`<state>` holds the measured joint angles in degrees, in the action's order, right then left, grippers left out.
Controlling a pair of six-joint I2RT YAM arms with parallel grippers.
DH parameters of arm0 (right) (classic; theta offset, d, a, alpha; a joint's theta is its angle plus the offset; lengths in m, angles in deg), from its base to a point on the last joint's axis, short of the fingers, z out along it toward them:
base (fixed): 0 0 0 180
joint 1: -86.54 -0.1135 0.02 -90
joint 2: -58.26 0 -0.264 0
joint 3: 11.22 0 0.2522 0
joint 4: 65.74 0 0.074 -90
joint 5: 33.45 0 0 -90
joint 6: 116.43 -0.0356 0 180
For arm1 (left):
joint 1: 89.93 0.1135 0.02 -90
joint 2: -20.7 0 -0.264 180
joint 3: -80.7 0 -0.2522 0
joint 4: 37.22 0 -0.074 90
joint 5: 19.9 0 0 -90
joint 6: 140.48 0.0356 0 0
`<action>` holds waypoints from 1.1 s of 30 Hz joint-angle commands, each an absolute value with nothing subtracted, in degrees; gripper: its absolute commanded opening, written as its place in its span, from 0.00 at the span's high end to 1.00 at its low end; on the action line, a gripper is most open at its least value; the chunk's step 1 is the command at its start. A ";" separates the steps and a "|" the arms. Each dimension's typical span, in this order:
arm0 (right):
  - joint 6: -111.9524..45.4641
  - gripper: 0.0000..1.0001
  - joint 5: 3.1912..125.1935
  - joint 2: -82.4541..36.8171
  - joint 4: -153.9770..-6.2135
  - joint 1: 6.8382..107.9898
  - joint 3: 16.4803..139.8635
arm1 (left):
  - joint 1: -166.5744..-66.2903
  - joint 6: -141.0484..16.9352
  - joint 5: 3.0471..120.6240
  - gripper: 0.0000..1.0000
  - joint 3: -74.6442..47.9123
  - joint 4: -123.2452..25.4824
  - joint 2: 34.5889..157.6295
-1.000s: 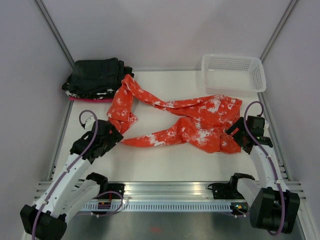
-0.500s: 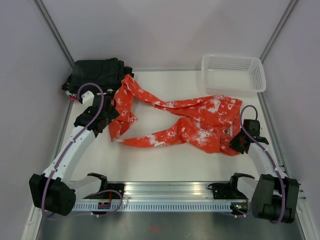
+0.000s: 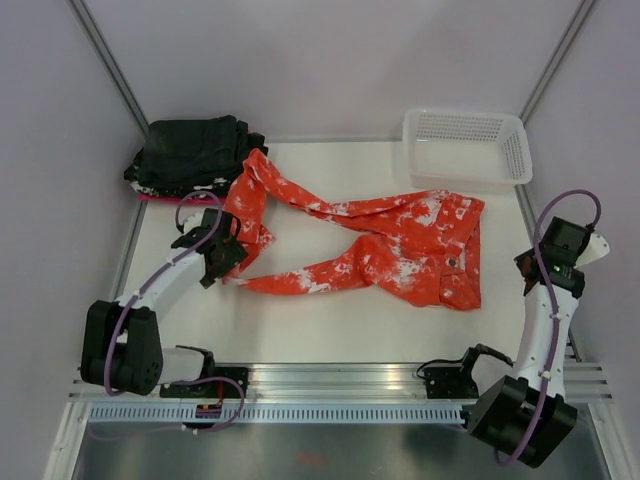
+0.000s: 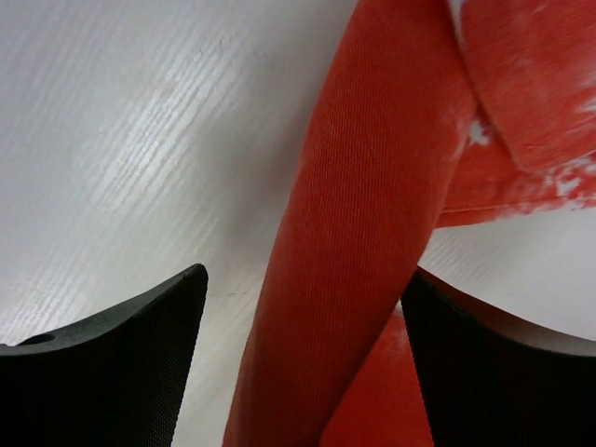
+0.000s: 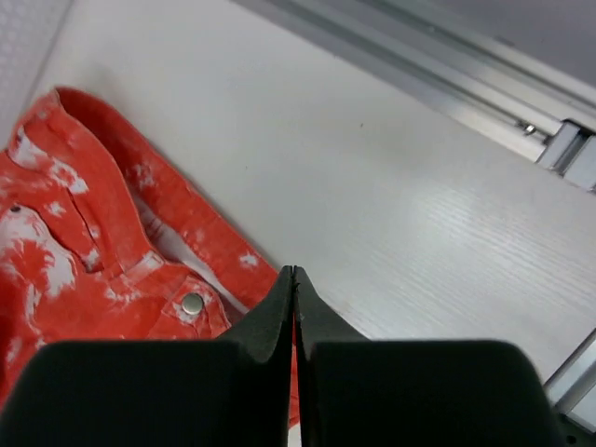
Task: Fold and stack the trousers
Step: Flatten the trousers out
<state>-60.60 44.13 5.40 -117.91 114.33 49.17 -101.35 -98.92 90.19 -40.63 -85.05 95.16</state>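
Note:
The trousers (image 3: 400, 245) lie spread on the white table, orange-red with white splotches, waist to the right and both legs running left. My left gripper (image 3: 222, 258) is low over the end of the left leg. Its jaws are open with a rolled fold of the trousers (image 4: 372, 186) between them, and the right finger (image 4: 503, 372) is against the cloth. My right gripper (image 3: 527, 263) hangs to the right of the waist, clear of the cloth. It (image 5: 294, 272) is shut with nothing in it; the waistband and its metal button (image 5: 193, 303) lie below.
A stack of black folded garments (image 3: 195, 155) sits on a pink cloth (image 3: 170, 198) at the back left, touching the end of one leg. A white mesh basket (image 3: 465, 140) stands at the back right. An aluminium rail (image 3: 340, 375) runs along the near edge.
My left gripper dropped lower over the leg end and began to narrow. My right gripper was open at the waist corner, then shut and drew away to the right.

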 commanded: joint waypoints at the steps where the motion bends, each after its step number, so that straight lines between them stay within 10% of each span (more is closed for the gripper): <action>1: -58.51 1.00 53.79 3.94 -119.06 115.63 47.01 | -101.18 -103.03 84.00 0.12 -43.17 -78.59 98.39; 5: -57.36 0.79 71.91 5.26 -114.31 115.54 46.05 | -101.18 -104.18 83.89 0.38 -43.79 -76.30 101.21; 8: -55.88 0.45 76.32 5.09 -115.18 114.67 45.96 | -101.18 -102.69 87.57 0.98 -41.69 -79.00 99.20; 11: -54.03 0.27 76.77 4.56 -116.23 113.53 44.91 | -101.18 -99.35 98.98 0.98 -36.07 -88.84 94.19; 17: -55.26 0.23 80.98 2.10 -113.69 111.95 39.46 | -101.18 -88.13 123.69 0.97 -27.27 -100.73 83.39; 19: -54.38 0.23 81.25 0.70 -113.78 111.59 38.75 | -101.18 -86.78 127.57 0.85 -26.47 -102.47 81.88; 21: -53.76 0.23 81.25 -0.35 -113.95 110.63 38.40 | -101.18 -86.25 126.19 0.12 -27.43 -102.93 81.00; 22: -53.85 0.23 81.42 -0.45 -113.60 110.01 38.31 | -101.18 -86.07 124.43 0.01 -27.87 -103.19 81.00; 33: -54.56 0.26 69.51 -1.42 -114.56 87.17 39.63 | -101.27 -77.99 110.10 0.00 -26.92 -95.30 85.74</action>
